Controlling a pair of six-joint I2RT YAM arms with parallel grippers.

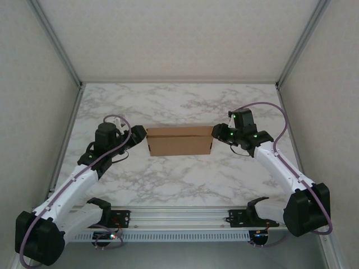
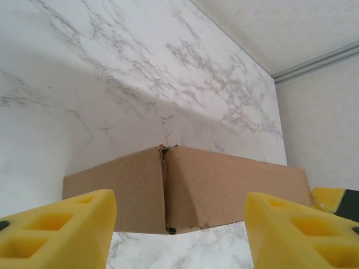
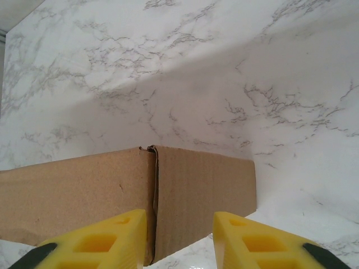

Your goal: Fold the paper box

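The paper box (image 1: 179,141) looks fully folded on the tabletop (image 1: 179,101); left end effector (image 2: 178,197) and right end effector (image 3: 178,217) flank it, the left partly open, the right partly shut.

My left arm (image 1: 73,188) and right arm (image 1: 280,165) are white tubes with black joints and bulky black shoulders, and a mauve cable (image 1: 286,120) runs along each. Small green lights (image 1: 231,134) glow on my right wrist's black housing. My left claw (image 1: 141,134) and right claw (image 1: 216,133) have bright yellow fingers (image 2: 61,230) moulded with rectangular hollows, black at the root.
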